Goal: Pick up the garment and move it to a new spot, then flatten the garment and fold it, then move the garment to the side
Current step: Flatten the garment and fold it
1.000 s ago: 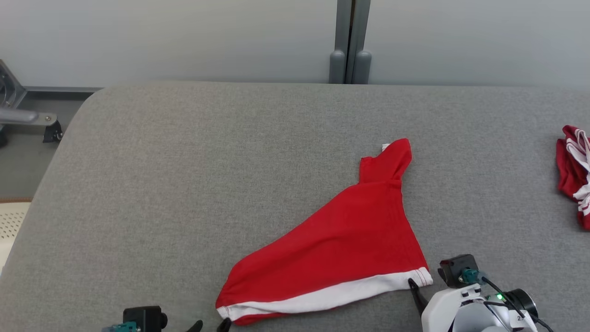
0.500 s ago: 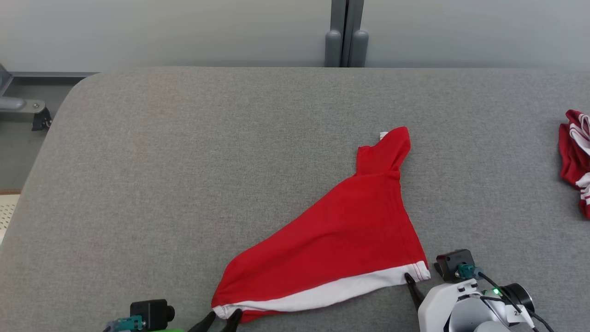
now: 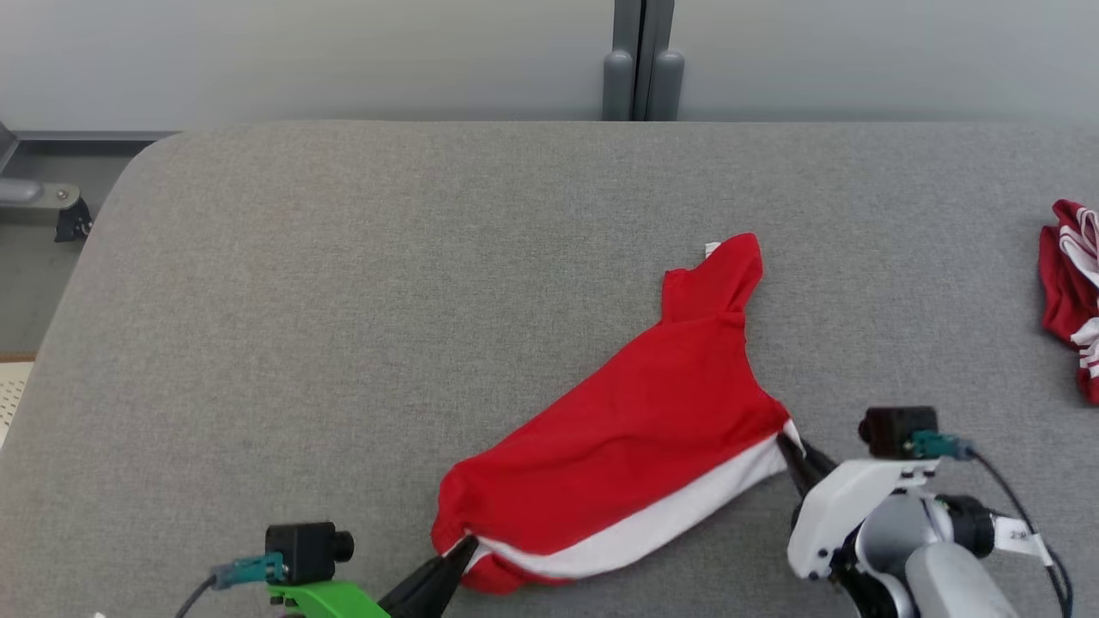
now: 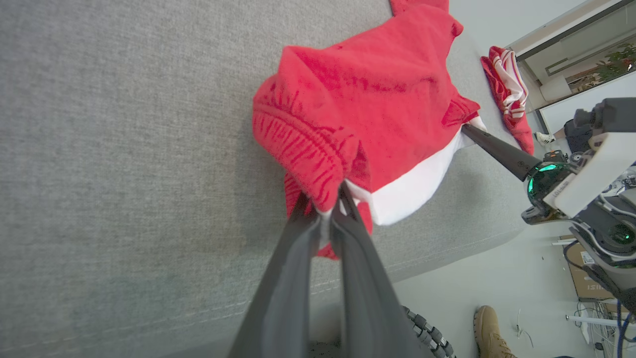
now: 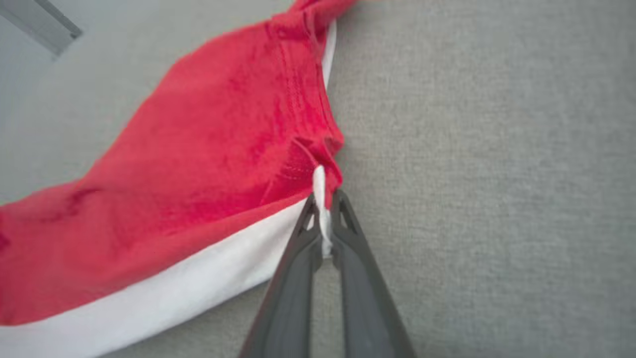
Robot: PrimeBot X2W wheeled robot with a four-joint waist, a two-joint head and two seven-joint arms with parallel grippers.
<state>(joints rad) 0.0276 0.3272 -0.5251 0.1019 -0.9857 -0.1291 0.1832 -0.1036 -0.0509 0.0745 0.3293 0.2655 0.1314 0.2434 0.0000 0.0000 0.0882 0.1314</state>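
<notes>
Garment (image 3: 635, 446) lies near, right of centre, on grey table (image 3: 343, 300). Left gripper (image 3: 462, 547) pinches the near-left hem corner. Right gripper (image 3: 787, 439) pinches the right hem corner, apparently only its edge. Lift both evenly with the hem taut, so neither pinch slips.

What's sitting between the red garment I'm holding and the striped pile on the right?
Nothing. In the head view, the grey padded surface between the red garment and the striped pile is bare.
</notes>
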